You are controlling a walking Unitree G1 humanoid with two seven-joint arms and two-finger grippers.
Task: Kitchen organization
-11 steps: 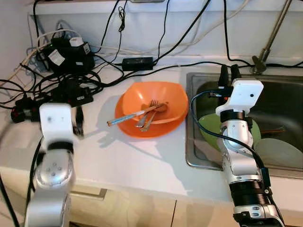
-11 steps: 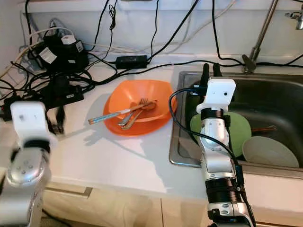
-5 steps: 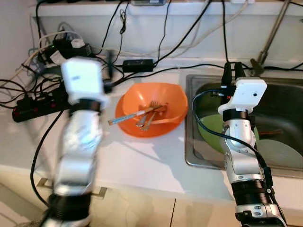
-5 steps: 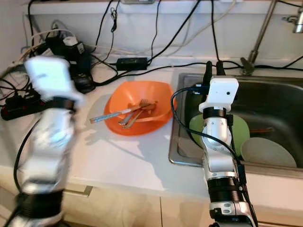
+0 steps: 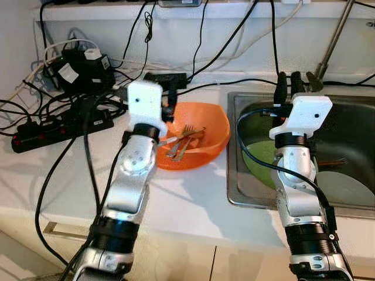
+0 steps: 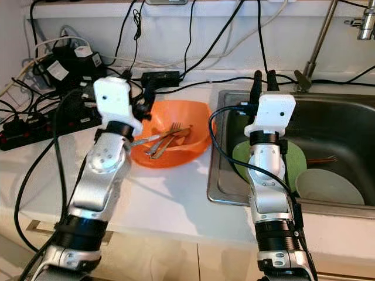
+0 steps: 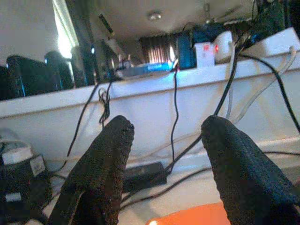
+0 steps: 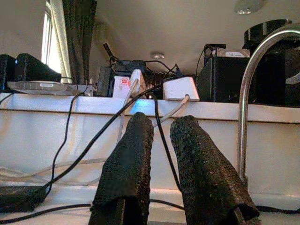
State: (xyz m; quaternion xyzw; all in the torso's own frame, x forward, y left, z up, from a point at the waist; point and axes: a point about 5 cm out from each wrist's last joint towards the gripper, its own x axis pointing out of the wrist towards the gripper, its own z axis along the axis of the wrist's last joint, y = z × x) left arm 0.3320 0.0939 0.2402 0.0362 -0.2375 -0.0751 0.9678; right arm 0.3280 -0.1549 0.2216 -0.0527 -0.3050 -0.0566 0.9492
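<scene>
An orange bowl [image 5: 202, 133] sits on the white counter beside the sink, holding forks [image 5: 186, 139] and a thin light-handled utensil. My left gripper [image 5: 169, 96] hovers over the bowl's far left rim, open with nothing between its fingers [image 7: 110, 159]; the bowl's orange edge [image 7: 187, 219] shows below them. My right gripper [image 5: 288, 86] is raised over the sink's [image 5: 232, 175] left part, slightly open and holding nothing. In the sink lie a green plate [image 5: 259, 157] and a pale plate [image 5: 345, 187], both partly hidden by my right arm.
Power strips [image 5: 55, 124], adapters [image 5: 82, 67] and tangled black cables crowd the counter's back left. A black power brick [image 5: 167, 78] lies just behind the bowl. The tap's pipe [image 5: 334, 44] rises at the back right. The counter's front edge runs close below.
My left arm has swung from the counter's left side across to the bowl, its gripper now over the far left rim. The right arm has barely moved.
</scene>
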